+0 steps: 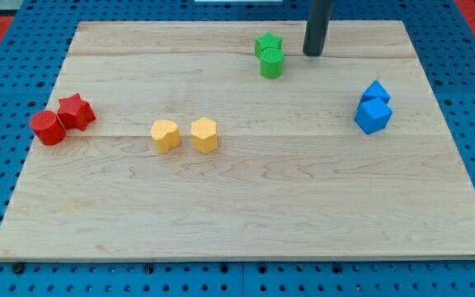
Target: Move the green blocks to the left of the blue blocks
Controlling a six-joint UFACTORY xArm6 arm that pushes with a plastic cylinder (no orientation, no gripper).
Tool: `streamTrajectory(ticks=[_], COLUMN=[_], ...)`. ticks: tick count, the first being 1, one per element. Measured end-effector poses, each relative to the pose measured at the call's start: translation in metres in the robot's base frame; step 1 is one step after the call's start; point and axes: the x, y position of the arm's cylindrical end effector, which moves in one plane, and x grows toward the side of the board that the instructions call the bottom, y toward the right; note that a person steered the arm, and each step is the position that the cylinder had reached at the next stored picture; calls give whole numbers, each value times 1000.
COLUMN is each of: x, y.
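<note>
A green star block point(267, 44) and a green cylinder block point(271, 63) touch each other near the view's top, a little right of centre. Two blue blocks sit at the view's right: a blue cube point(373, 115) and another blue block point(376, 91) just above it, touching. My tip point(312, 54) is a dark rod end on the board just to the right of the green blocks, with a small gap to them. The blue blocks lie further right and lower than my tip.
A yellow heart block and a yellow hexagonal block point(166, 134) point(204, 134) sit side by side left of centre. A red cylinder point(49, 128) and a red star point(76, 110) touch at the view's left edge. The wooden board point(246, 214) lies on a blue pegboard.
</note>
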Motion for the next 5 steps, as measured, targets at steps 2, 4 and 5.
streamTrajectory(ticks=[2, 4, 5], x=[4, 51, 66], y=[-121, -66, -41])
